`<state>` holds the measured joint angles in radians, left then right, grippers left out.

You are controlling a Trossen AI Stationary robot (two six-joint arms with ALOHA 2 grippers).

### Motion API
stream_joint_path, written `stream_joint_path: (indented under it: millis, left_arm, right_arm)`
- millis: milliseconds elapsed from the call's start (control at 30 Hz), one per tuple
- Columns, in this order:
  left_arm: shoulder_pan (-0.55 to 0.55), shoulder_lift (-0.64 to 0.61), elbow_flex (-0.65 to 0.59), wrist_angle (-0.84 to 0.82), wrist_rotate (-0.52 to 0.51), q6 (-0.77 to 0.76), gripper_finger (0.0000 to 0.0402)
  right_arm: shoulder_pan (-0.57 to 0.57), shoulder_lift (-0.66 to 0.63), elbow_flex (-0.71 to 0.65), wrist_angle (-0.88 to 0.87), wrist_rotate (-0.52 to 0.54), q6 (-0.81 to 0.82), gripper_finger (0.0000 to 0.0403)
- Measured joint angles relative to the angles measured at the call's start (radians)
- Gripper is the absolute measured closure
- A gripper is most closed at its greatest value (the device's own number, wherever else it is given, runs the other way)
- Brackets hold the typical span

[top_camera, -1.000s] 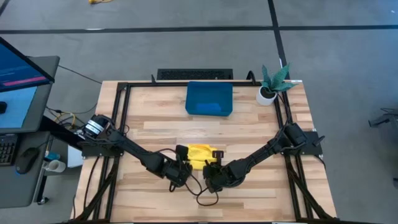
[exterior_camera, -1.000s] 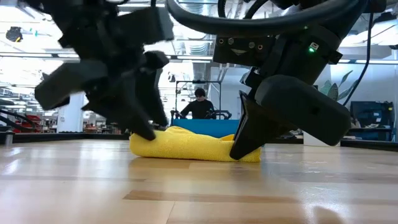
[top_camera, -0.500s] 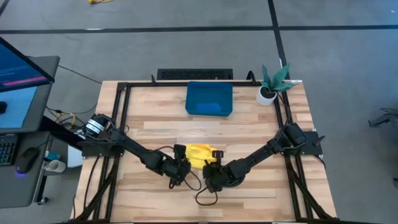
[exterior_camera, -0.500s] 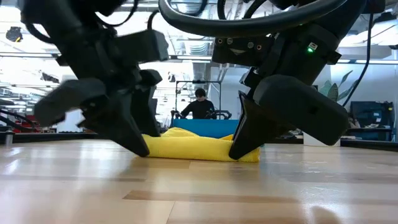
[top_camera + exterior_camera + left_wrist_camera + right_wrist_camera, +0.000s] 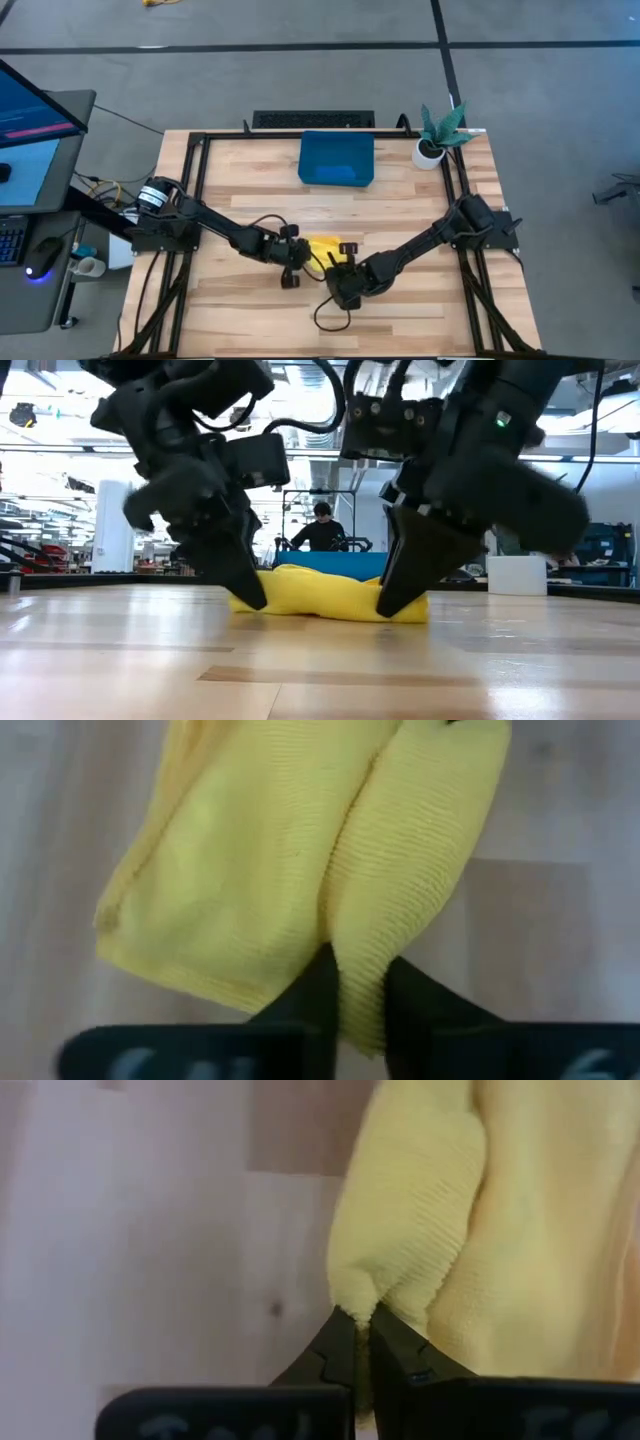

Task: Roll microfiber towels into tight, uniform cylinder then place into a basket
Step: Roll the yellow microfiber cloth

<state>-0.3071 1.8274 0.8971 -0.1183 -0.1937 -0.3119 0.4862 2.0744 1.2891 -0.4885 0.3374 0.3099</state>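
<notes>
The yellow microfiber towel (image 5: pixel 322 248) lies on the wooden table near the middle as a loose, bunched roll (image 5: pixel 325 595), resting on its underside. My left gripper (image 5: pixel 252 598) is shut on its left end. My right gripper (image 5: pixel 388 603) is shut on its right end. The dark blue basket (image 5: pixel 337 158) stands at the table's far edge, well away from both grippers. My left gripper pinches a raised fold at the towel's left end (image 5: pixel 365 970) between its two fingers. The fingers slant down at it from the left. The towel stays on the table. My right gripper pinches a rounded fold at the towel's right end (image 5: pixel 368 1292) between its fingertips, slanting down from the near side. That end also rests on the table.
A small white pot with a green plant (image 5: pixel 435 138) stands at the far right corner. Bare wood lies between the towel and the basket. A black frame (image 5: pixel 200 150) runs along the table's edges. A person (image 5: pixel 321 528) sits in the room beyond the table.
My left gripper has come down onto the towel's left end, and has shut on a fold there. The towel's left end has been pushed in a little, so the roll looks shorter and more bunched. My right gripper has kept its hold.
</notes>
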Motion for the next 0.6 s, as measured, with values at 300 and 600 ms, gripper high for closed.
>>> stream_joint_path:
  millis: [300, 600]
  left_arm:
    - [-0.008, 0.004, 0.033, -0.020, 0.414, -0.295, 0.0361]
    - [-0.018, 0.008, 0.032, -0.012, 0.631, -0.460, 0.0374]
  right_arm:
    - [-0.062, -0.009, 0.007, 0.063, -0.380, 0.002, 0.0372]
    - [-0.140, 0.009, -0.001, 0.258, -0.832, 0.111, 0.0374]
